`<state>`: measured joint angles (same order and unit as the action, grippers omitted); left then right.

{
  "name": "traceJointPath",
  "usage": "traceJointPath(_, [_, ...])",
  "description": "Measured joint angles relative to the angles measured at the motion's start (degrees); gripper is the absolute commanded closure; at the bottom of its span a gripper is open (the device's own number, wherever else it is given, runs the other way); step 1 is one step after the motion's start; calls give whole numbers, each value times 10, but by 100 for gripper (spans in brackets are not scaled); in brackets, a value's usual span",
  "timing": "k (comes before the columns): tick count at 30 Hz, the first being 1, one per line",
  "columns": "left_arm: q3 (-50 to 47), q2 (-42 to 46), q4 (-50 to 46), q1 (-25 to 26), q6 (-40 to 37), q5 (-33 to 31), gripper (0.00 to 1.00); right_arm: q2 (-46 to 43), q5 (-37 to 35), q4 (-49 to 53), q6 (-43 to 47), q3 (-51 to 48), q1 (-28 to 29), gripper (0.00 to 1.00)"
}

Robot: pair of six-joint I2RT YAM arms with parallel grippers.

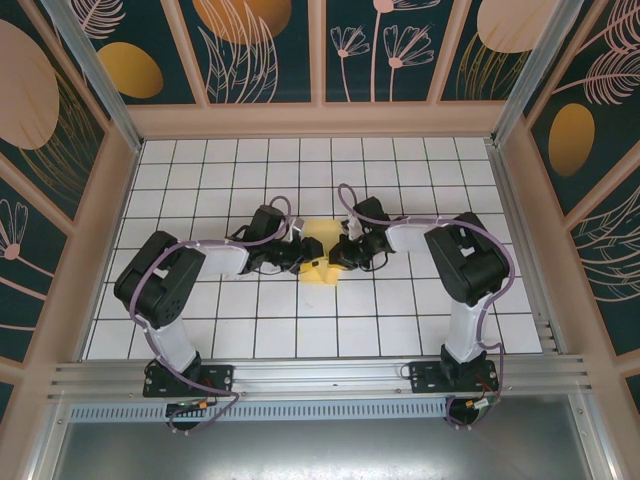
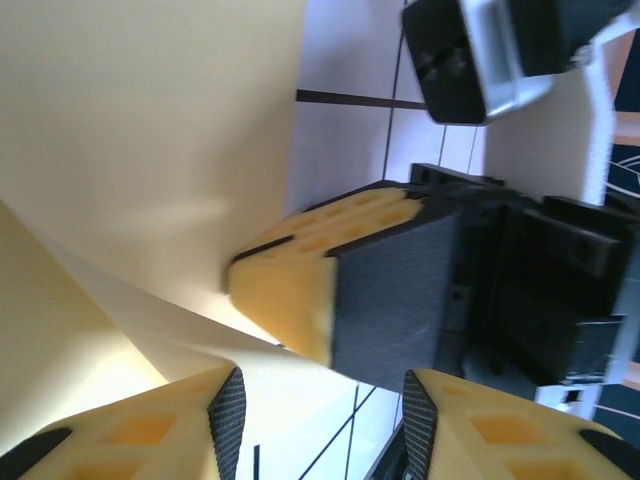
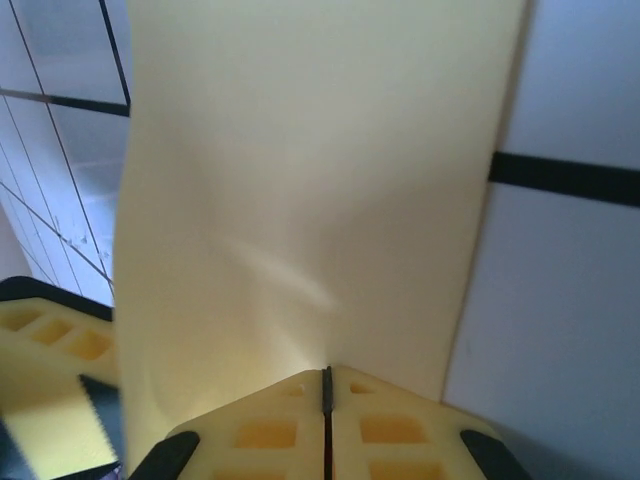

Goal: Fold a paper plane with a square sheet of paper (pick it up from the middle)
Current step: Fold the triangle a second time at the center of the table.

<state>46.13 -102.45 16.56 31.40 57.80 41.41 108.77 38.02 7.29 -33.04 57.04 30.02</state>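
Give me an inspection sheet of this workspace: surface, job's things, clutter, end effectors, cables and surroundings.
Surface: white tiled table with dark grid lines.
Job's things: pale-yellow paper, bent and creased, at mid-table between the two arms.
Clutter: nothing seen.
End effectors: right end effector shut on the paper's edge; left end effector open, fingers apart next to the paper.
Cables: purple cables run along both arms; none lies over the paper.
Surroundings: floral wall panels in a wooden frame; metal rail at the near edge.
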Motion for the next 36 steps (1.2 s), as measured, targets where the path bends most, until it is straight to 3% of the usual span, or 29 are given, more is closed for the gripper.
traceJointPath(6, [3,-10,1,0,4,-6,54,-59,-6,-23,-21,-24,-23,74])
traceJointPath(9, [4,-12,2,0,7,-13,63,-87,-6,-39,-30,-40,-30,65])
traceJointPath(12, [4,-14,3,0,8,-18,69,-95,-2,-60,-38,-53,-30,63])
traceJointPath(19, [5,-21,2,0,8,-30,78,-92,10,-83,-46,-57,-19,65])
traceJointPath(31, [5,-23,1,0,8,-32,82,-59,16,-86,-44,-57,-7,67])
traceJointPath(36, [5,-23,1,0,8,-33,83,-52,22,-88,-44,-57,-7,84])
